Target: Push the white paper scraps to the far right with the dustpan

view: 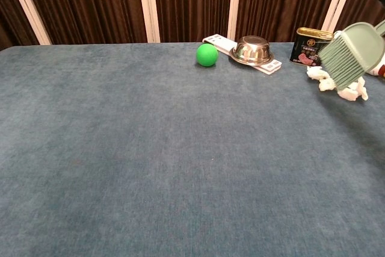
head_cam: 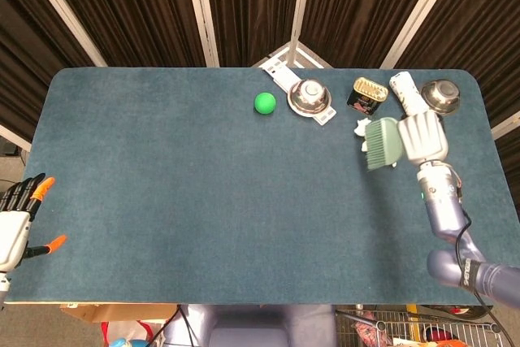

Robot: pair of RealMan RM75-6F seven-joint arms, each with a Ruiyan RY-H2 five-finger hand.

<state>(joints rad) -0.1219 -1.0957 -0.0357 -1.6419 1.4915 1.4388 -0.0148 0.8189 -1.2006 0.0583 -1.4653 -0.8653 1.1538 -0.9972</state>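
Observation:
My right hand (head_cam: 424,136) grips the handle of a pale green brush-like dustpan tool (head_cam: 382,142), near the table's far right. In the chest view the tool (view: 352,52) hangs tilted just above the table, bristles down. White paper scraps (view: 316,73) lie under and beside its bristles, and one more scrap (view: 353,92) lies to the right. From the head view small scraps show at the tool's left and lower edges. My left hand (head_cam: 16,217) stays off the table's left edge, empty with fingers spread.
Along the back edge stand a green ball (head_cam: 265,102), a steel bowl (head_cam: 309,96) on a white bar, a tin can (head_cam: 366,93), a white bottle (head_cam: 406,91) and a second steel bowl (head_cam: 441,95). The scraps lie just in front of the can.

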